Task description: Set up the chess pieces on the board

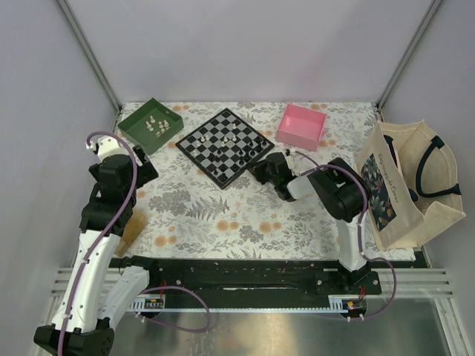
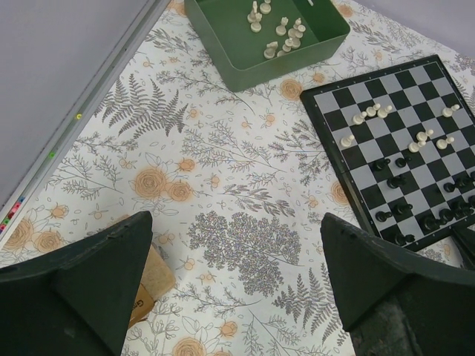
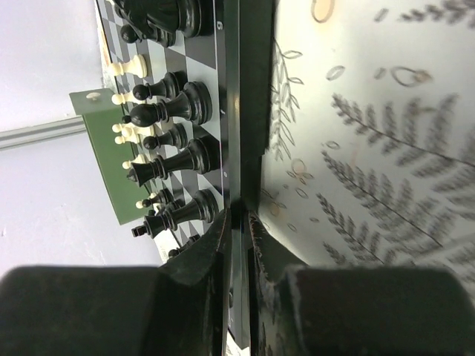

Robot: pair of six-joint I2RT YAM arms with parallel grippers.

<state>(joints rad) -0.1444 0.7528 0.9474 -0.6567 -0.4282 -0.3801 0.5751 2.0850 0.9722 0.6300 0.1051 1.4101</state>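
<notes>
The checkered board lies at the back middle of the table, turned like a diamond. Cream-white pieces and black pieces stand on it. More cream-white pieces lie in the green tray. My right gripper is at the board's near right edge, shut on the board's rim, with black pieces standing just beyond its fingers. My left gripper is open and empty above the floral cloth, left of the board.
A pink box stands right of the board at the back. A cream tote bag stands at the right edge. A tan block lies under my left finger. Grey walls enclose the table.
</notes>
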